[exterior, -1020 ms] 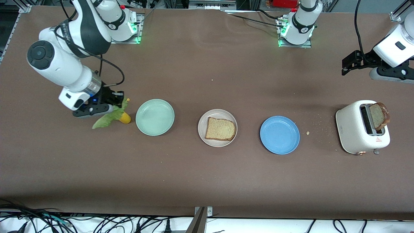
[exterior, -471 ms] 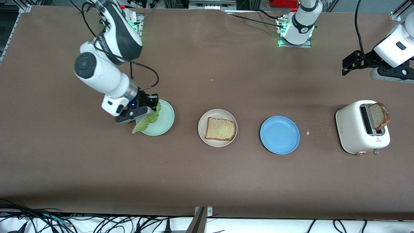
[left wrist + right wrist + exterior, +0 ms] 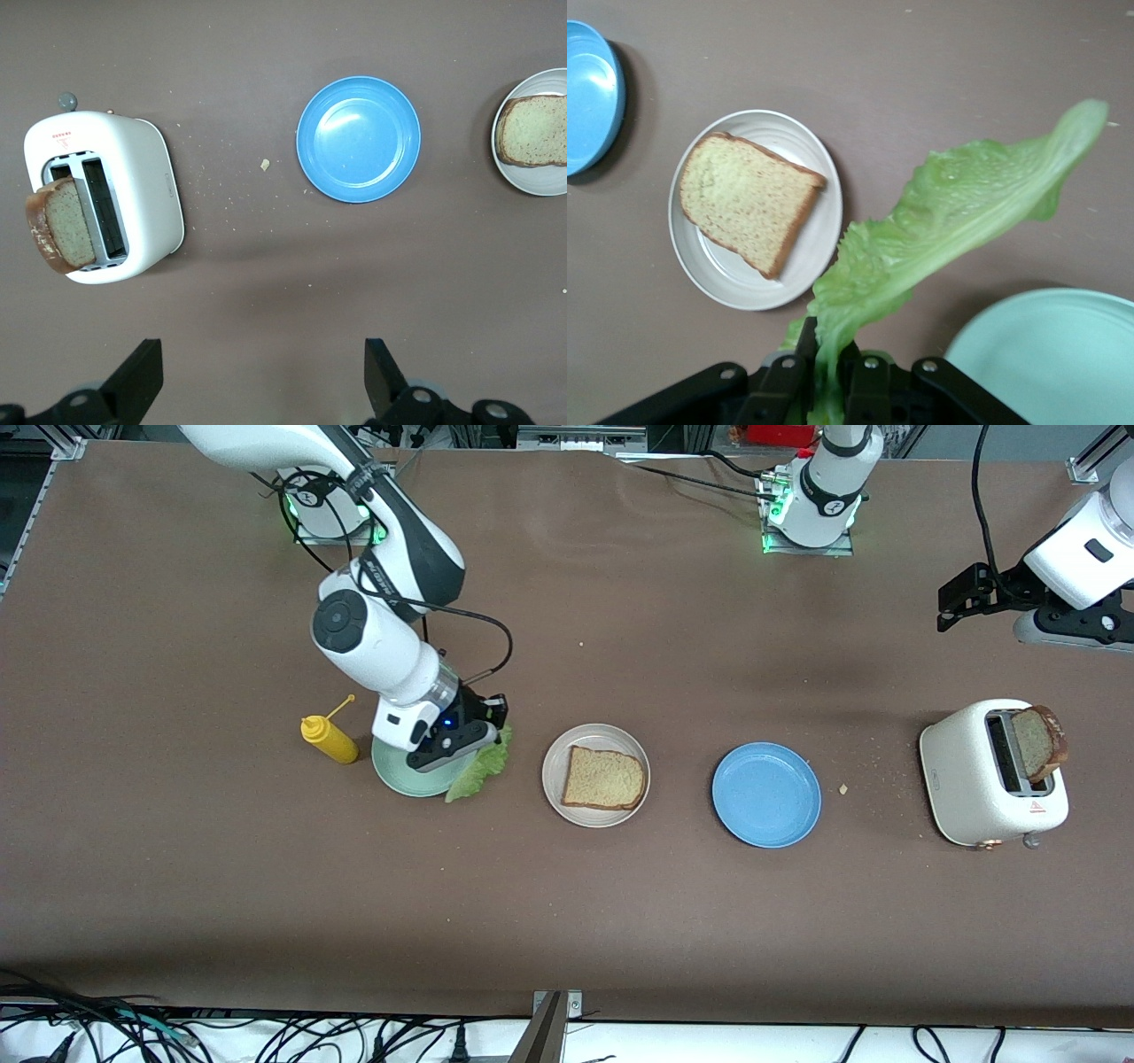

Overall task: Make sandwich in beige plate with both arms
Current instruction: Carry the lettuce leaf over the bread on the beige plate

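On the beige plate (image 3: 595, 737) lies one bread slice (image 3: 604, 778); the right hand (image 3: 478, 737) pinches lettuce (image 3: 478, 771) over the mint plate (image 3: 399, 772), the left hand (image 3: 261, 376) waits spread, and the toaster slice (image 3: 1036, 742) remains.

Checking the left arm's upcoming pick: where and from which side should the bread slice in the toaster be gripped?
Probably the bread slice's exposed upper part, gripped across its flat faces from above. It stands tilted out of the white toaster's slot, lower part hidden inside, so only the top is free. The open left gripper waits in the air at its own end of the table.
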Robot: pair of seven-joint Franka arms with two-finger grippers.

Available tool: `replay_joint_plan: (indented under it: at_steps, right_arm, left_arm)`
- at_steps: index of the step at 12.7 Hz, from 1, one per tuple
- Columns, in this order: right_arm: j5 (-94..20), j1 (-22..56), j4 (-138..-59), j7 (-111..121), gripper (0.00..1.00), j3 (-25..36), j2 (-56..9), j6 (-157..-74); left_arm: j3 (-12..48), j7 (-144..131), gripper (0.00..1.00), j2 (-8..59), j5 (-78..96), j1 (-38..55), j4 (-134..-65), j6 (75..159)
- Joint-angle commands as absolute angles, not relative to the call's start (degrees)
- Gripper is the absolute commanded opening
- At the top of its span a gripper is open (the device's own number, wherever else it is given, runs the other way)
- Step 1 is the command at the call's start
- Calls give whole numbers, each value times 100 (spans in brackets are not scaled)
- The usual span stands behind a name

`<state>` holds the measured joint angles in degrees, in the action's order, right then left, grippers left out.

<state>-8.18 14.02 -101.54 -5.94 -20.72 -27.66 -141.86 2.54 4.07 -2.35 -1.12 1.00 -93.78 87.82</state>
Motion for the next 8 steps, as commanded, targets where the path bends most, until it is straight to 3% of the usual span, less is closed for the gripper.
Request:
replay_joint_plan:
  at_steps: [1, 8]
  right_arm:
    - [-896, 1686, -9722, -598, 0, -2048, -3294, -14579]
    - [-879, 2416, -8948, -598, 0, -2021, -4508, -16178]
  left_arm:
    - [255, 545, 100, -272, -88, 44, -9404, 8754]
    - [255, 545, 100, -272, -88, 26, -9404, 8754]
